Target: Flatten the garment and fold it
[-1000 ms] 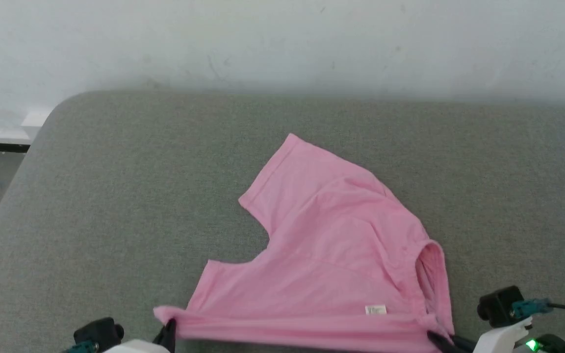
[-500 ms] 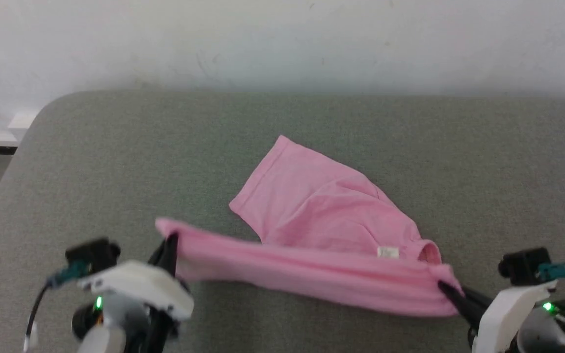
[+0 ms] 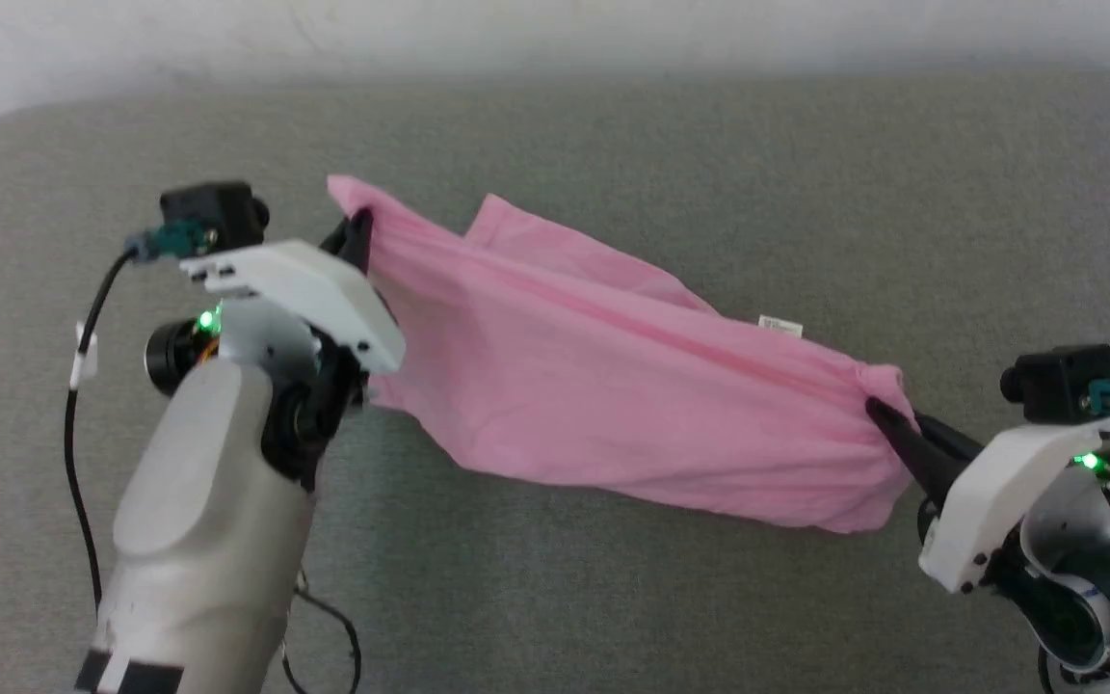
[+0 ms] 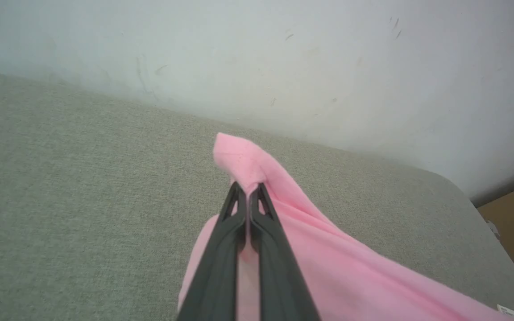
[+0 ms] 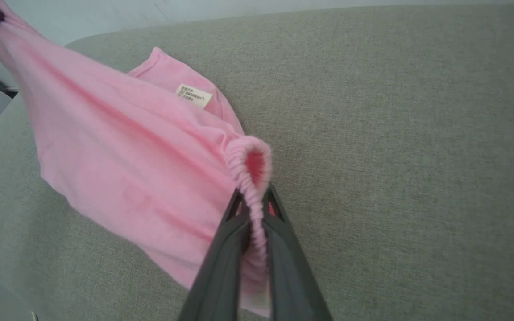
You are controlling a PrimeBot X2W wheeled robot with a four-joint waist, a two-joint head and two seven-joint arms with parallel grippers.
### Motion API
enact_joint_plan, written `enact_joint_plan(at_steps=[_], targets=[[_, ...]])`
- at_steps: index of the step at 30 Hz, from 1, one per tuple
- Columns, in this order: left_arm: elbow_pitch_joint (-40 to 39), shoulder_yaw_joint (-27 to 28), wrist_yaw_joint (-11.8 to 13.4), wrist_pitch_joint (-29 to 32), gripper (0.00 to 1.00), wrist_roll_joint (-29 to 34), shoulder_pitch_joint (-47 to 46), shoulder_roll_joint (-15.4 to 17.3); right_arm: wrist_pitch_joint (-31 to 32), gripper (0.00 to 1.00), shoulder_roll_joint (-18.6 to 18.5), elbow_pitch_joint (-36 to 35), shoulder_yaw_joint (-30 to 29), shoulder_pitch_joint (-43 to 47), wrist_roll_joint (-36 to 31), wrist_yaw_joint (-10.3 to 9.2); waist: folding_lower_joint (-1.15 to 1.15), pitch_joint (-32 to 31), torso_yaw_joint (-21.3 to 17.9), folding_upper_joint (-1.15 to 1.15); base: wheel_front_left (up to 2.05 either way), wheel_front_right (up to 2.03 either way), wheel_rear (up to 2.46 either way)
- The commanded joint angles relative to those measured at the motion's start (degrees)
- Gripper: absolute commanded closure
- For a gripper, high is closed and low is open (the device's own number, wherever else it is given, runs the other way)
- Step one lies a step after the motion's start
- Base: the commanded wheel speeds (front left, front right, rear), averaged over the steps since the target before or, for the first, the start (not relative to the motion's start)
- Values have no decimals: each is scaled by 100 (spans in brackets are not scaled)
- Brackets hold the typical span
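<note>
While both end effectors [image 3: 358,233] [image 3: 875,413] clamp it, the garment [image 3: 613,395] stretches between.

Left arm [image 3: 198,501]: pale grey shell. White wrist plate [image 3: 295,289]. Above plate: black camera [image 3: 213,207], teal plug [image 3: 165,238]. Under plate: green light [image 3: 207,319]. Left of plate: black cable [image 3: 68,434], white tag [image 3: 85,349]. Left gripper [image 4: 249,187]: dark fingers [image 4: 219,249].

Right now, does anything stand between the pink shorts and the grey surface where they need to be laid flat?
Nothing visible does. The left gripper and right gripper each pinch one end of the pink shorts, stretched over the grey fabric surface, with no object lying beneath.
</note>
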Motion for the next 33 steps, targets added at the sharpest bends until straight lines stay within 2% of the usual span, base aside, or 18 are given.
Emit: enact_joint_plan(at_steps=[1, 9, 18, 19, 20, 21, 22, 23, 28, 33], targets=[[153, 0, -23, -41, 100, 78, -237, 33, 0, 100, -3, 45, -56, -101, -32, -15, -2, 503, -378, 0, 0, 0, 0], [1244, -280, -177, -71, 100, 293, -1237, -107, -50, 100, -49, 111, 110, -483, 56, -15, -2, 1026, -686, 0, 0, 0, 0], [2172, -358, -275, -307, 100, 391, -1764, -88, -99, 100, -121, 136, 371, -649, 158, -15, -2, 1245, -883, 0, 0, 0, 0], [2258, -352, -284, -320, 100, 378, -1793, -92, -109, 89, -113, 133, 394, -659, 181, -15, -2, 1248, -896, 0, 0, 0, 0], [2337, -324, -283, -341, 100, 345, -1818, -105, -119, 55, -107, 127, 418, -664, 202, -15, -2, 1247, -906, 0, 0, 0, 0], [2407, -296, -272, -384, 100, 319, -1841, -117, -142, 0, -114, 108, 454, -672, 217, -15, -2, 1245, -914, 0, 0, 0, 0], [2484, -283, -270, -405, 54, 302, -1860, -127, -169, 0, -116, 94, 482, -674, 246, -15, -2, 1242, -920, 0, 0, 0, 0], [2555, -276, -267, -439, 0, 294, -1877, -133, -188, 0, -110, 91, 495, -669, 280, -15, -2, 1230, -923, 0, 0, 0, 0], [2861, -261, -354, -617, 0, 238, -1913, -174, -292, 0, -108, 45, 448, -575, 325, -15, -2, 1079, -870, 0, 0, 0, 0], [2868, -464, -607, -1087, 0, 434, -1971, -129, -356, 0, 28, -100, 108, -292, 129, -15, -2, 757, -698, 0, 0, 0, 0]])
